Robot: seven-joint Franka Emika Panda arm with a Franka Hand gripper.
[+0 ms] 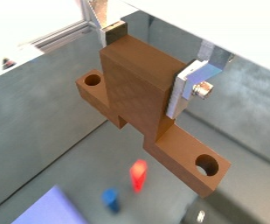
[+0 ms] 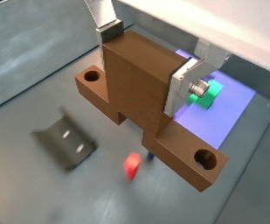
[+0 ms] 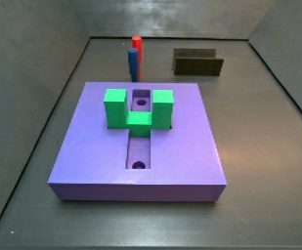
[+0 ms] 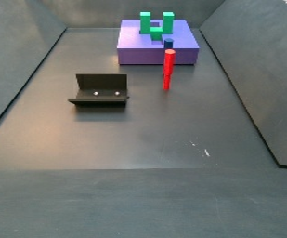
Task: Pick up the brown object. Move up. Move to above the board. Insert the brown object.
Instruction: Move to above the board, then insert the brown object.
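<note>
Aloft, our claw point(image 1: 143, 61) is clenched on the brown object point(image 1: 143, 96), seen in both wrist views and out of frame in both side views. Below, we see the board point(image 3: 180, 156) mid-frame, the blue peg point(image 3: 134, 59) standing behind it.

Your side views are evenly lit and sharp; wrist views blur the red peg point(image 2: 132, 166) and floor, with the tool point(image 1: 148, 54) in focus.
</note>
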